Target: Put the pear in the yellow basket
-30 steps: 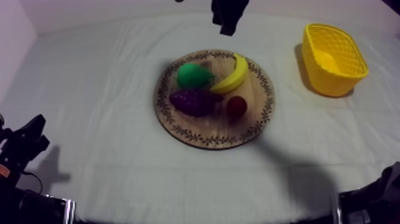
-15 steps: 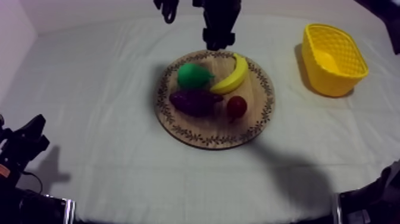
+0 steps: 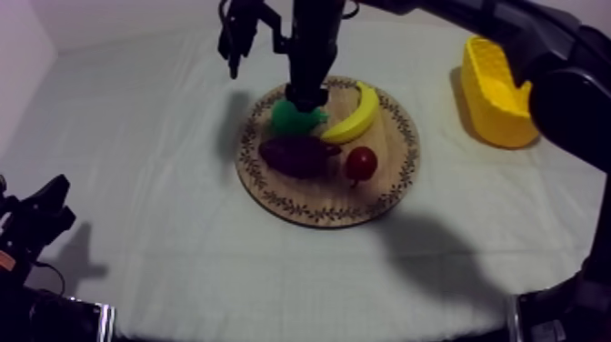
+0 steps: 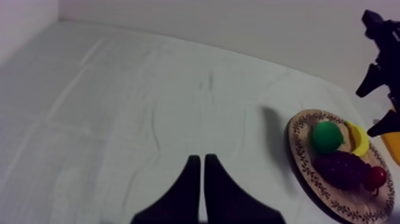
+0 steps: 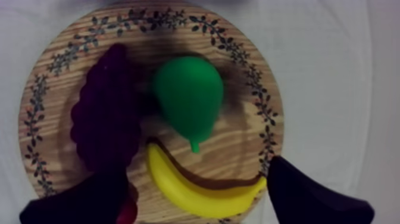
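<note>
From above, our right arm (image 3: 509, 27) comes in from the upper right, and our right tool (image 3: 305, 95) hangs just over the pear (image 3: 293, 118). The pear lies on the board (image 3: 318, 215), toward its far left rim. The banana (image 3: 356, 114) is beside the pear, the grapes (image 3: 295, 156) are just in front of it, and the small red fruit (image 3: 361, 163) is next to the grapes. The basket (image 3: 495, 105) stands well apart at the right of the surface (image 3: 164, 182), partly behind the arm. Our left tool (image 3: 41, 214) sits low at the left edge.

In the left wrist view, our left tool (image 4: 199, 179) has its fingers pressed together into a narrow wedge over the bare surface. The board (image 4: 309, 173) lies beyond it, with the pear (image 4: 327, 136) on it.

In the right wrist view, our right tool (image 5: 196, 179) has its fingers (image 5: 309, 196) spread wide, gripping nothing. The pear (image 5: 189, 98) lies on the board (image 5: 256, 77) between the grapes (image 5: 104, 119) and the banana (image 5: 202, 190), with its stem toward the banana. It touches neither finger.
</note>
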